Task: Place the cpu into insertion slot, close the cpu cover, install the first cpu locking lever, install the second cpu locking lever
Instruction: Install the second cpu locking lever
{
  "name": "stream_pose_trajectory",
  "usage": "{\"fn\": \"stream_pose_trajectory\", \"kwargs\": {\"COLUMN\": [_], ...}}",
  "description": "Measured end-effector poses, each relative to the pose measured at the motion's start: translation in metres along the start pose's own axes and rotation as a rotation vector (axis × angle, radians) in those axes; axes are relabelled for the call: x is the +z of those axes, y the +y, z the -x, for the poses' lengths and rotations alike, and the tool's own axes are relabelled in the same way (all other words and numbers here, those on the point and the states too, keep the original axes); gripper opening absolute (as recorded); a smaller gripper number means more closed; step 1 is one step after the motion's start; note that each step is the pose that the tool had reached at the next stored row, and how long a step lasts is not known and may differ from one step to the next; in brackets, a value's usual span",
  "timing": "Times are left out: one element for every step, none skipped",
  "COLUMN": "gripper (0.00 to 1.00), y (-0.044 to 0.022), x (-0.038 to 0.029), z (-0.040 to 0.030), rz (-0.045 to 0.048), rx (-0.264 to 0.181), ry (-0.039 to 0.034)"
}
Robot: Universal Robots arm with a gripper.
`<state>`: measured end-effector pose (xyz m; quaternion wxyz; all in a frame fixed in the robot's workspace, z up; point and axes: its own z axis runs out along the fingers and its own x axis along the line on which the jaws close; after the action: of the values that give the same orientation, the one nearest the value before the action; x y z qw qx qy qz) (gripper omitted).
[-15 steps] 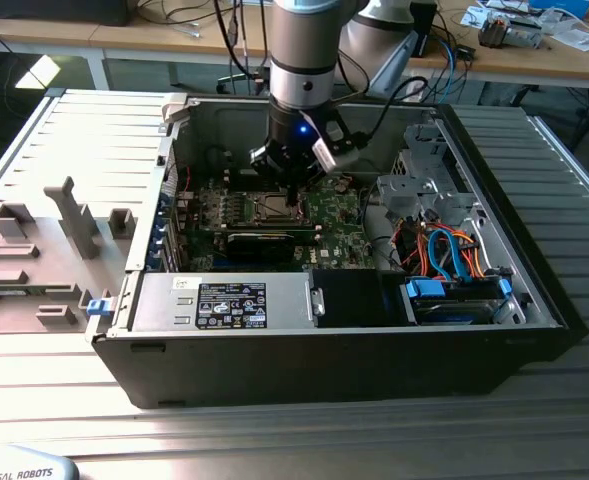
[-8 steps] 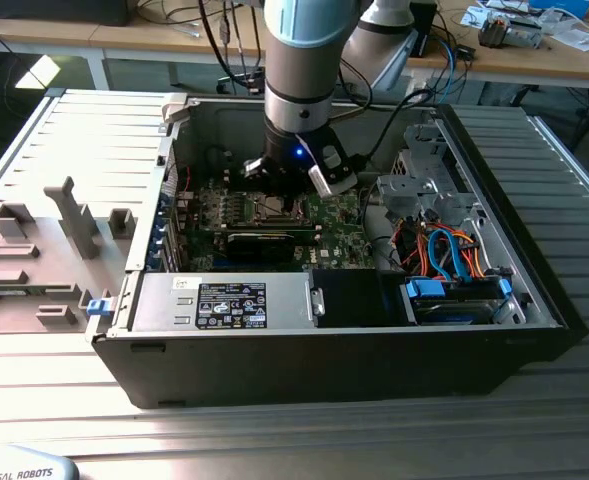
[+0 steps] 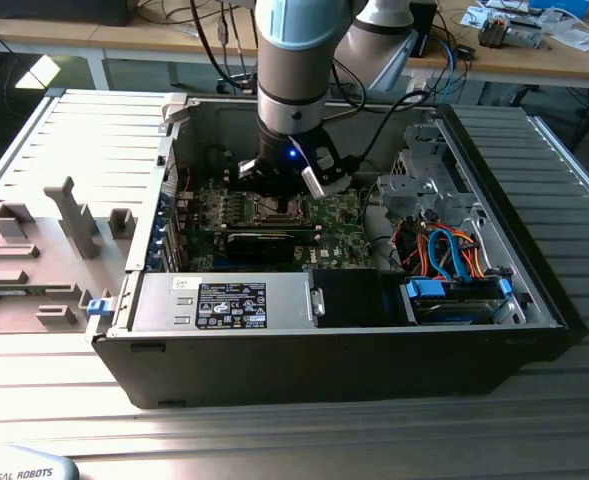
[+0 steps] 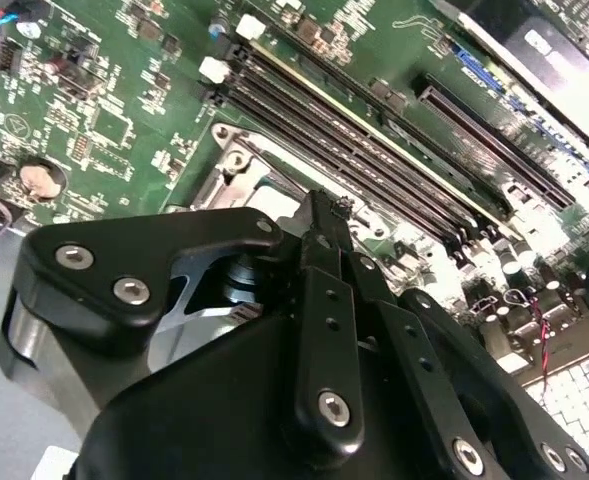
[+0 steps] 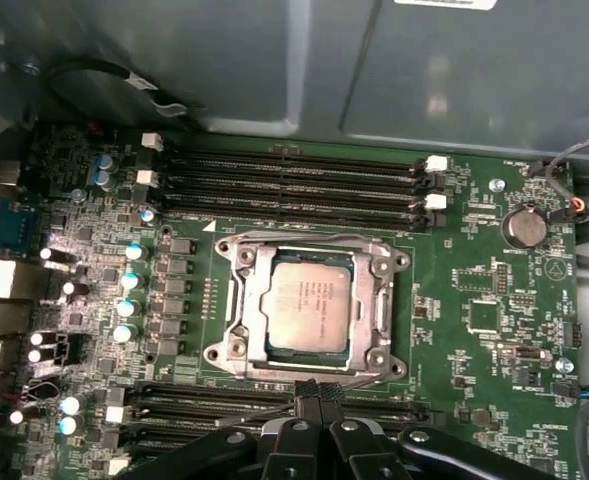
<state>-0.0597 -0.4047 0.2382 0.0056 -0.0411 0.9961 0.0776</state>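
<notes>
Motherboard [image 5: 494,300]: cpu [image 5: 311,298] flat, square-on

Inventory of the one open black and grey metal computer case [image 3: 324,370]:

- Small flat square cpu with a silvery-grey metal top [image 5: 309,305]: one.
- Square insertion slot with a silvery metal rim [image 5: 229,350]: one.
- Long narrow black memory slots [image 5: 294,185] in the bank between the socket and the case wall: four (the opposite bank is partly hidden, so it is not counted).
- White plastic latch clips [image 5: 436,163] on that bank: four.
- Round silver coin cell [image 5: 524,226]: one.
- Black rectangular card [image 3: 264,240]: one.
</notes>
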Motion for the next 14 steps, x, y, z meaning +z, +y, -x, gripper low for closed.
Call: {"fn": "stream_pose_trajectory", "kwargs": {"gripper": [0.11, 0.11, 0.11, 0.11, 0.11, 0.11, 0.11, 0.11, 0.11, 0.11, 0.11, 0.11, 0.11, 0.11], "y": [0.0002, 0.0003, 0.0003, 0.0002, 0.0000, -0.0003, -0.0005, -0.0008, -0.0010, -0.0013, -0.0015, -0.0030, -0.0048, -0.0069], "x": [0.0004, 0.0007, 0.0009, 0.0011, 0.0013, 0.0017, 0.0020, 0.0024, 0.0027, 0.0029, 0.0031, 0.0031, 0.0029, 0.0026], "z": [-0.0040, -0.0061, -0.0079, -0.0099, -0.0118, -0.0143, -0.0158, -0.0187, -0.0203, -0.0223, -0.0240, -0.0259, -0.0263, -0.0266], "rz": [0.0000, 0.0001, -0.0001, -0.0002, -0.0001, 0.0000, 0.0000, 0.0000, 0.0000, 0.0000, 0.0000, 0.0001, 0.0000, -0.0001], "rx": [0.000, 0.000, 0.000, 0.000, 0.000, 0.000, 0.000, 0.000, 0.000, 0.000, 0.000, 0.000, 0.000, 0.000], "ry": [-0.0001, -0.0001, 0.0000, 0.0000, -0.0001, -0.0001, -0.0001, -0.0001, -0.0002, -0.0002, -0.0002, -0.0002, -0.0002, -0.0001]}}
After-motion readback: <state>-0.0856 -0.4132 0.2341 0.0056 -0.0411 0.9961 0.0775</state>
